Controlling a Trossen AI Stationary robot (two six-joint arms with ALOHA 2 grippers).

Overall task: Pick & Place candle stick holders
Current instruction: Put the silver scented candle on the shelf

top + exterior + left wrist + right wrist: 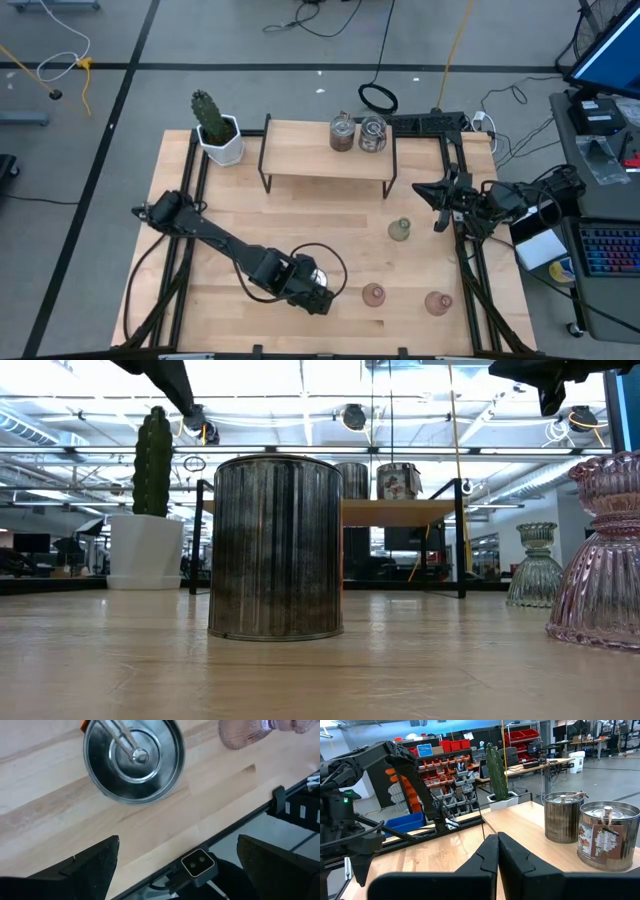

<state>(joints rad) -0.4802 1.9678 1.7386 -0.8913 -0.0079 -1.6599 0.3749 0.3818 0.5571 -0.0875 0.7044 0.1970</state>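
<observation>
Silvery holder (134,761) under left hand (175,865) (spread wide)

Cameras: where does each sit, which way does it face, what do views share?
High: overhead, straight down; both arms, table.
Low: table height, level; silvery holder close.
Left wrist: looks down on that holder; open left gripper.
Right wrist: faces two shelf holders; shut right gripper.
Shared: cactus, high, low, right wrist.

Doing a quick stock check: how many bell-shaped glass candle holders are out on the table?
3. The pale green holder stands right of centre. The first pink holder is nearer the front, and the second pink holder is to its right. None appears hidden.
</observation>
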